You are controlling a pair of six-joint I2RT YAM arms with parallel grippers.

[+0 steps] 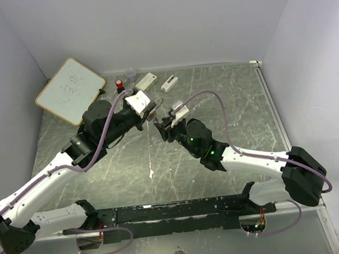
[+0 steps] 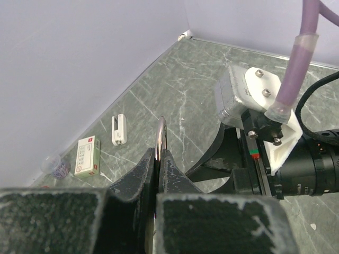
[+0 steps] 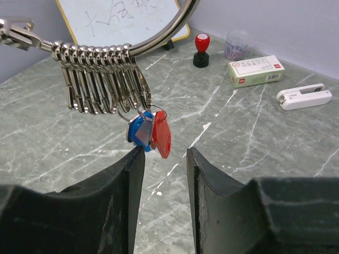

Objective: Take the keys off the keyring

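My left gripper (image 2: 158, 153) is shut on the keyring (image 2: 161, 135), a thin silvery ring seen edge-on and sticking up from between its fingers. In the right wrist view the keyring (image 3: 168, 33) arcs across the top, with a row of metal clips (image 3: 100, 74) hanging from it. The keys dangle from small loops below the clips: a blue one (image 3: 136, 132) and a red one (image 3: 162, 135), side by side. My right gripper (image 3: 165, 153) is open just beneath them; its left fingertip nearly touches the blue key. From above, both grippers meet mid-table (image 1: 156, 117).
A whiteboard (image 1: 70, 90) leans at the back left. Along the back wall stand a red-capped black stamp (image 3: 201, 50), a small jar of clips (image 3: 235, 43), a small box (image 3: 256, 71) and a white stapler-like item (image 3: 303, 96). Walls enclose the table.
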